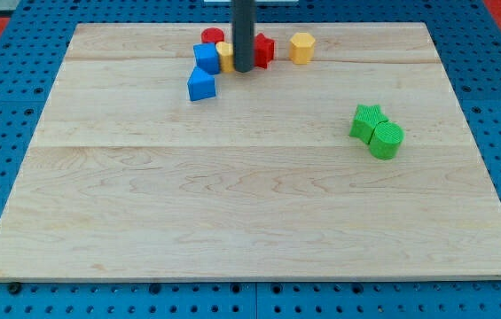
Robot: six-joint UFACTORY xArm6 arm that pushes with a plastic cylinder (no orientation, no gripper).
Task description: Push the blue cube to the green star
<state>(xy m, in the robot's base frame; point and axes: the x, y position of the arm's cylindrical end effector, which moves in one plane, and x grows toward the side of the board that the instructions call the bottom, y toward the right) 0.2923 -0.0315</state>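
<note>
**Rod planted in the cluster at the counter's top edge**

Camera view: the dark rod comes down from the view's top, cut off by the frame, and my tip (243,69) sits on the wooden counter (232,221) in the middle of a tight cluster. There is no hand on this arm (only the plain rod), so nothing is held.

The blue cube (207,58) lies just to the view's left of my tip, with a second blue block (201,84) of unclear shape touching it from below. A yellow block (225,56) is mostly in view just left of the rod, as is a red block (263,50) on its right. A red cylinder (212,36) peeks out behind, and a yellow hexagonal block (301,47) stands slightly apart.

The green star (367,120) lies well apart toward the view's right, touching a green cylinder (387,139).
</note>
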